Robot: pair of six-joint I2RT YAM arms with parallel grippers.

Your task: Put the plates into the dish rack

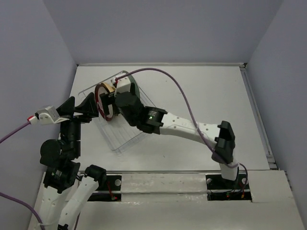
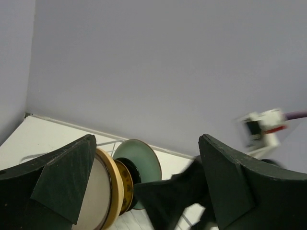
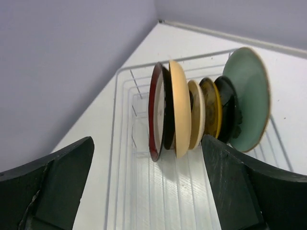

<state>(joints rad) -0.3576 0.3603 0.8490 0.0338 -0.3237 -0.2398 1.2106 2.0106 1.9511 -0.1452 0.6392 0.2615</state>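
Several plates stand on edge side by side in the white wire dish rack [image 3: 125, 143]: red-rimmed beige [image 3: 156, 115], orange-yellow [image 3: 180, 108], cream [image 3: 195, 115], yellow patterned [image 3: 211, 108], black [image 3: 226, 112], mint-green [image 3: 247, 98]. My right gripper [image 3: 147, 158] is open and empty, well above the rack floor in front of the row. In the top view it [image 1: 109, 99] hovers over the rack [image 1: 122, 139]. My left gripper [image 1: 84, 106] is open and empty at the rack's left side. Its wrist view [image 2: 147, 143] shows the cream plate [image 2: 100, 191] and mint-green plate [image 2: 146, 158].
The right arm's dark gripper [image 2: 168, 196] is beyond my left fingers. The right arm [image 1: 187, 127] stretches across the table from its base. Grey walls close in the white table [image 1: 201, 91] at the back and on both sides.
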